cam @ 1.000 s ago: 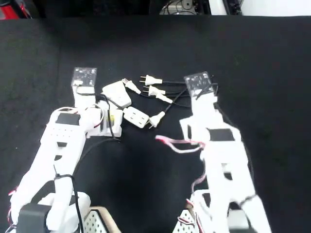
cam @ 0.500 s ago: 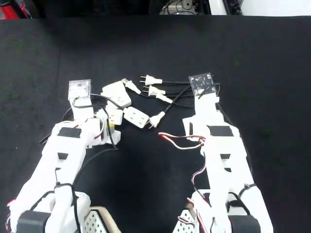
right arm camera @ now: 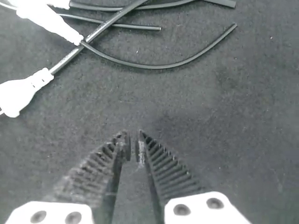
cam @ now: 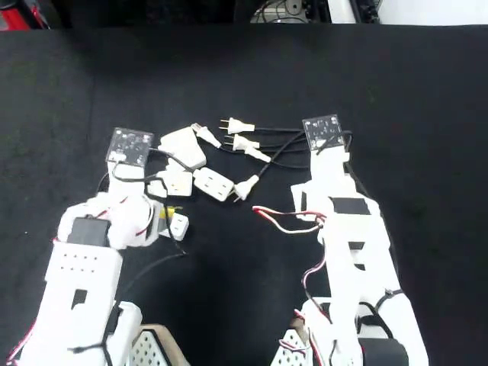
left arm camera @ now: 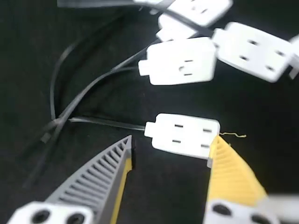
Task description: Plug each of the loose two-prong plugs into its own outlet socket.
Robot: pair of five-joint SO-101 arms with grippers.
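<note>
Nearest our edge of the counter, the left arm has pulled back toward us; a second ago it was stretched out over the pile of sockets. One small white socket now lies by itself, closer to the near edge than the pile; we think the arm dragged it out. The left hand is wide apart around it; the yellow finger touches one end of the socket and the grey finger is off to the other side, so the socket is not squeezed.

A bit farther out, the right arm has hardly moved. The right hand has its fingers almost together with only a thin gap; it holds nothing and points down at bare counter, near a black cord.

Past the lone socket, the other sockets sit close together in the middle of the counter. Just beyond and beside them lie the loose plugs; their prongs are bare and none is in a socket.

So no plug is in yet. We think pulling one socket free is a good start; it now has room around it. Next, we guess the left hand must hold that socket firm and the right hand must go for the closest plug.
</note>
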